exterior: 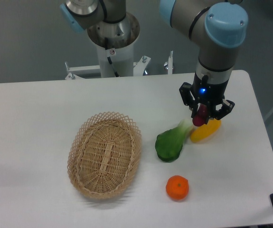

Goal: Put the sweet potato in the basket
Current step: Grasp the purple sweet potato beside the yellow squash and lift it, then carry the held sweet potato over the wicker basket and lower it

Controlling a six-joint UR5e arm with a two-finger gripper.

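My gripper (pixel 202 115), right of centre, is clenched on the sweet potato (pixel 200 117), high above the table by the yellow squash (pixel 206 131). Only its lower end shows, so I think the hold is shallow. It could slip on the way to the basket (pixel 77 151) at lower left, or clip the leafy green (pixel 170 142) between.

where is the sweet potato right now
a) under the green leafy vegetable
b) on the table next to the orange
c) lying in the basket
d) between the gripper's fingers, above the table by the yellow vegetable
d: the magenta sweet potato sits between the fingers of the gripper, high above the table by the yellow vegetable; the basket holds nothing, and the orange sits alone.
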